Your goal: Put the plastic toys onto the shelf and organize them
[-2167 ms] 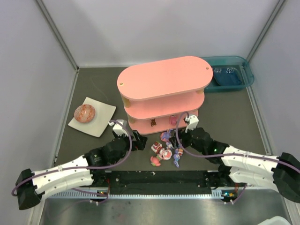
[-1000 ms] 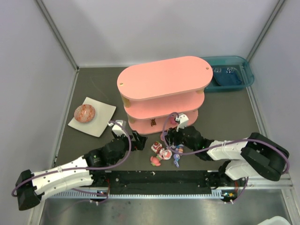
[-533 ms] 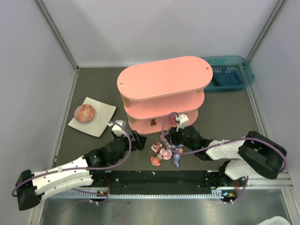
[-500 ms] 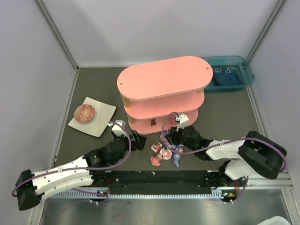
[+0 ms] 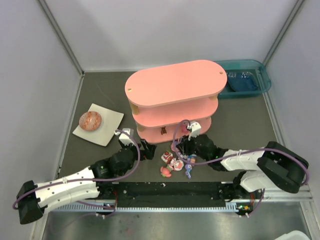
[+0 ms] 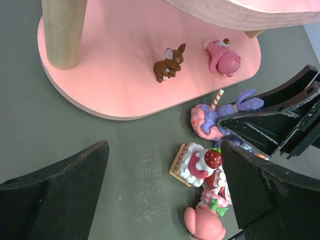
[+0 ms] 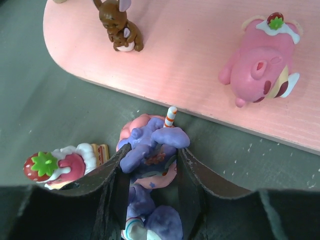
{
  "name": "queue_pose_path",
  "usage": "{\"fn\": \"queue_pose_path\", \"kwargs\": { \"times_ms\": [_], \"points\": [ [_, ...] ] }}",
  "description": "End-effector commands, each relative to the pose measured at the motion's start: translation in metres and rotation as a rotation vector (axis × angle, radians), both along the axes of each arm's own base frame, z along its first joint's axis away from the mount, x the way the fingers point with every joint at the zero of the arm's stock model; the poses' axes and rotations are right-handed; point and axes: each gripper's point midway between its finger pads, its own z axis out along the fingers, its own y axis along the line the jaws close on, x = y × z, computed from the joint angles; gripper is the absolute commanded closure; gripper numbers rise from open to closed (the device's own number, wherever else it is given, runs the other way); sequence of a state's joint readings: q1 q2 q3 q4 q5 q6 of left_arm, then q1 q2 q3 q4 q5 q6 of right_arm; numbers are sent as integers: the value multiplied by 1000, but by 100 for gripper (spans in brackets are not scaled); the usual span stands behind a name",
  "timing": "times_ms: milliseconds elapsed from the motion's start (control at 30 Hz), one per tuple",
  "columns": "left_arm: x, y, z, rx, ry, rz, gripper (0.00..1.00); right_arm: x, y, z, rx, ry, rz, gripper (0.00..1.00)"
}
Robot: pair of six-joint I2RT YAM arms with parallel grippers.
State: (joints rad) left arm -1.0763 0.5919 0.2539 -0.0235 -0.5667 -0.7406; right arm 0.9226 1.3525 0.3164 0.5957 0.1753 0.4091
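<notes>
The pink shelf [image 5: 172,82] stands mid-table. A brown bunny [image 7: 117,25] and a pink figurine [image 7: 260,60] rest on its bottom tier [image 7: 190,65]. Loose plastic toys [image 5: 172,161] lie on the table in front of it. My right gripper [image 7: 152,155] is shut on a purple-and-pink toy with a striped straw [image 7: 150,142], one finger pressed against each side, just off the tier's edge. A strawberry cake toy [image 6: 197,162] and a pink toy [image 6: 204,224] lie beside it. My left gripper [image 6: 165,170] hangs open over the table, the cake toy by its right finger.
A white square plate [image 5: 107,131] holding a speckled red ball [image 5: 90,120] sits to the left of the shelf. A teal bin [image 5: 265,75] stands at the back right. Grey walls close in both sides and the back.
My right arm moved a little left and down over the toy pile, and its jaws closed onto the purple toy. The left arm has stayed still and open.
</notes>
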Motion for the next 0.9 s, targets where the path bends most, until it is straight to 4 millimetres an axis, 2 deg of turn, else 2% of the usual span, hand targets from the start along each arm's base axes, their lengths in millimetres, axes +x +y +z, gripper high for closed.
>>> {"fn": "queue_pose_path", "kwargs": {
  "times_ms": [0, 67, 100, 167, 200, 233, 333, 400, 433, 467, 533, 567, 633, 667, 733, 767, 833, 867],
  "points": [
    [3, -2, 7, -23, -30, 8, 1, -4, 13, 40, 67, -53, 61, 98],
    [3, -2, 7, -24, -28, 11, 1, -7, 11, 49, 67, -59, 73, 98],
    [4, -2, 8, -26, -29, 12, 1, -12, 8, 46, 41, -37, 91, 100],
    [3, -3, 7, -28, -25, 12, 1, -14, 6, 60, 51, -46, 95, 100],
    [3, -3, 6, -28, -23, 13, 1, -21, 3, 55, 28, -17, 110, 100],
    [4, -3, 6, -29, -21, 14, 1, -23, 2, 65, 46, -30, 121, 100],
    [4, -3, 4, -27, -15, 20, 1, -36, -3, 69, 44, -2, 154, 100],
    [4, -2, 4, -31, -11, 26, 1, -42, -5, 88, 88, -19, 166, 100],
    [4, -2, 4, -35, -11, 28, 1, -46, -9, 87, 78, 1, 162, 100],
    [4, -2, 3, -37, -4, 32, 1, -46, -11, 104, 112, -25, 154, 100],
    [4, -2, 2, -41, 0, 36, 1, -46, -20, 113, 103, -17, 123, 100],
    [4, -3, 0, -41, 6, 35, 1, -45, -20, 133, 126, -43, 121, 100],
    [4, -3, 1, -45, 8, 34, 1, -44, -24, 158, 144, -83, 111, 100],
    [4, -3, 0, -43, 12, 35, 1, -44, -25, 177, 154, -102, 109, 100],
    [4, -4, -2, -38, 15, 36, 1, -41, -30, 198, 166, -134, 90, 100],
    [4, -4, -2, -38, 16, 36, 1, -40, -31, 216, 180, -161, 84, 100],
    [4, -5, -2, -36, 19, 33, 1, -34, -31, 226, 173, -170, 60, 100],
    [4, -4, -3, -33, 19, 36, 1, -31, -30, 239, 186, -180, 47, 100]
  ]
}}
